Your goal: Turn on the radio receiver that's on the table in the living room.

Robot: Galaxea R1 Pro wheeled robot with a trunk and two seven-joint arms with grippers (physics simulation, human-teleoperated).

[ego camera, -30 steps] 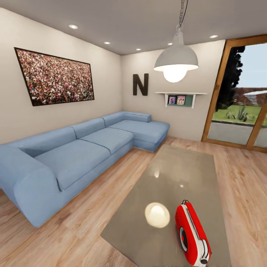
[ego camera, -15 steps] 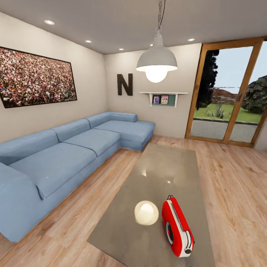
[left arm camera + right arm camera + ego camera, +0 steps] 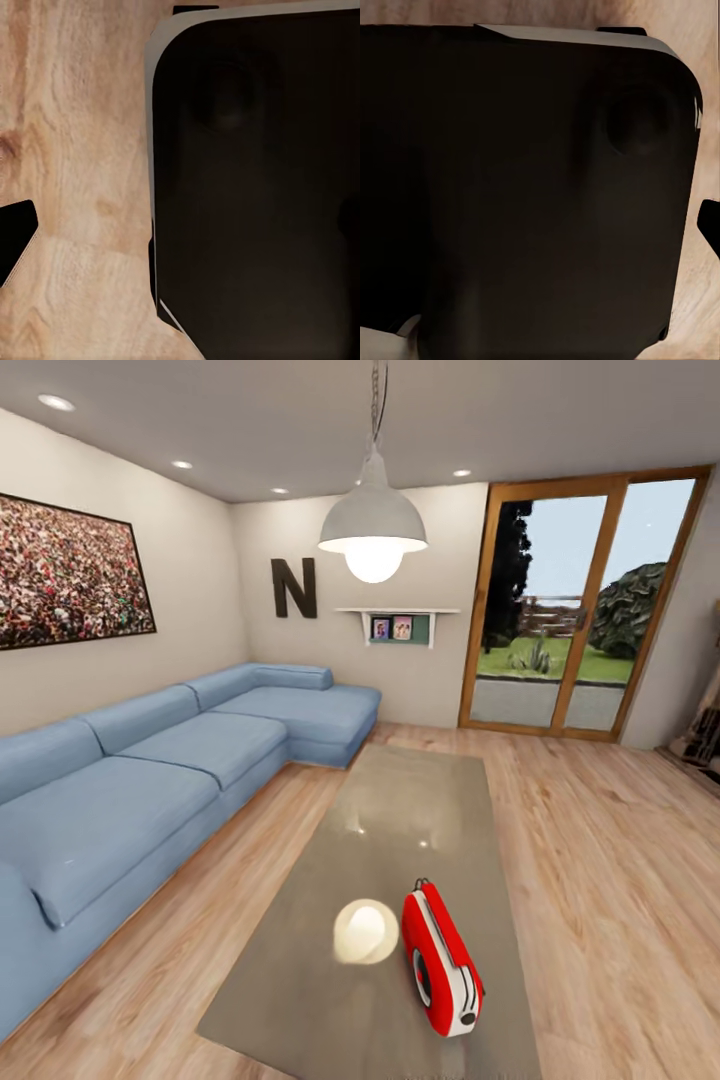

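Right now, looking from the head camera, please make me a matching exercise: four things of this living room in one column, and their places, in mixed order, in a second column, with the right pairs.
Things:
1. small red radio receiver
2. blue corner sofa
3. white pendant lamp
4. dark letter N

Places:
A. hanging from the ceiling
B. on the far wall, beside a small shelf
C. standing on the near end of the glossy grey table
D. along the wall at the view's left

Pairs: 1-C, 2-D, 3-A, 4-B
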